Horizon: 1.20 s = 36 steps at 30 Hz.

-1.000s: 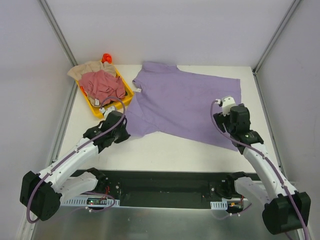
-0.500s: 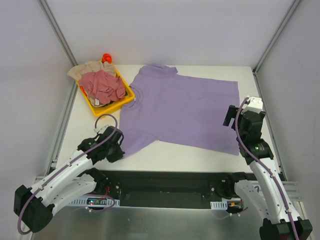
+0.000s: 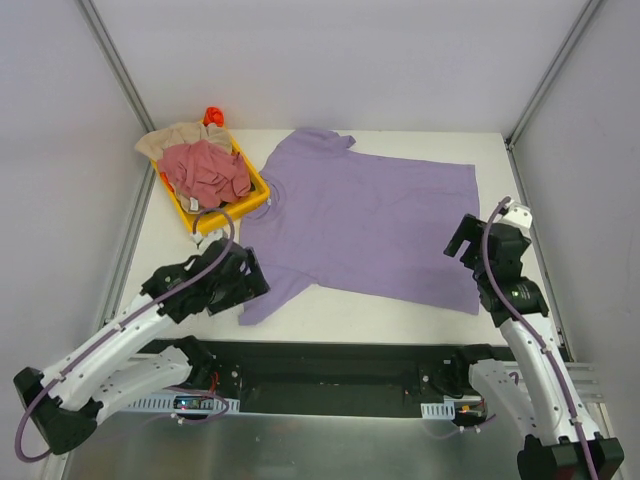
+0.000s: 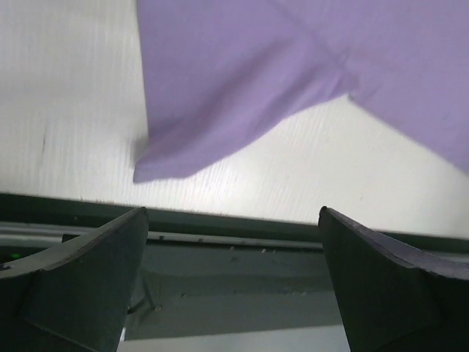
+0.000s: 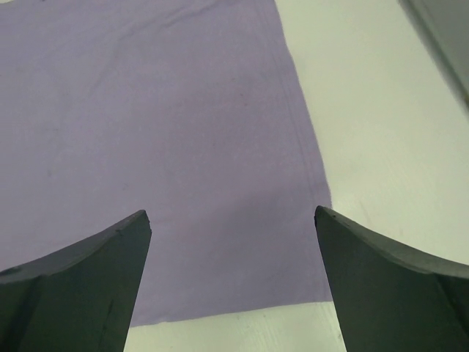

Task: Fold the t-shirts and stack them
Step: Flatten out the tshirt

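The lavender-purple t-shirt lies spread flat across the table, its neck toward the tray at the left. My left gripper hovers open at the shirt's near-left sleeve, a little behind the table's front edge, with nothing between its fingers. My right gripper stands open just above the shirt's right hem, also holding nothing. The pink-red t-shirt lies crumpled in the yellow tray, on top of the beige t-shirt.
The yellow tray sits at the table's back left corner, with a small orange object behind it. Metal frame posts rise at both back corners. A dark rail runs along the table's near edge.
The left gripper dragged the shirt's near-left sleeve toward the front edge, then opened and let it go. The right gripper opened fully and drew back to the right hem. The shirt now lies flatter.
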Each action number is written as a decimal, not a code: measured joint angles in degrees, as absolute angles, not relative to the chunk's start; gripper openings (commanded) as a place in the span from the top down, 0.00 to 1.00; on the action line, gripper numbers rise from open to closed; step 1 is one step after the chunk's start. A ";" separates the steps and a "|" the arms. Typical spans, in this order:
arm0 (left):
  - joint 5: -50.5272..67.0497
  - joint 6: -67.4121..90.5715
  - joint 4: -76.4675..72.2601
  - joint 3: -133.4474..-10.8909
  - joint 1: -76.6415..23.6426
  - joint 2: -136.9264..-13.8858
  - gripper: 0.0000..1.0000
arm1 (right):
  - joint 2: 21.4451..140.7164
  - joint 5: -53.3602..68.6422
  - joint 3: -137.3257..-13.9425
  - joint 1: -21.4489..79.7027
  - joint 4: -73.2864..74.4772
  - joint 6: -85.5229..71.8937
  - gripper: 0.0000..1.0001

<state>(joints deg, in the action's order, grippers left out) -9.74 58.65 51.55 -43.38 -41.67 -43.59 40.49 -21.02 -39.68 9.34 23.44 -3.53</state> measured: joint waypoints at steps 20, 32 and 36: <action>-3.46 45.93 28.25 -47.18 -29.98 -80.95 0.01 | 70.19 -4.36 -35.05 8.58 21.06 -18.33 0.04; 3.86 50.43 25.91 -37.36 -41.50 -74.65 0.01 | 70.78 -7.29 -33.45 0.47 18.87 -22.11 0.04; 5.82 51.77 26.46 -36.36 -43.97 -72.25 0.01 | 69.17 -8.69 -32.45 -3.11 19.53 -22.15 0.04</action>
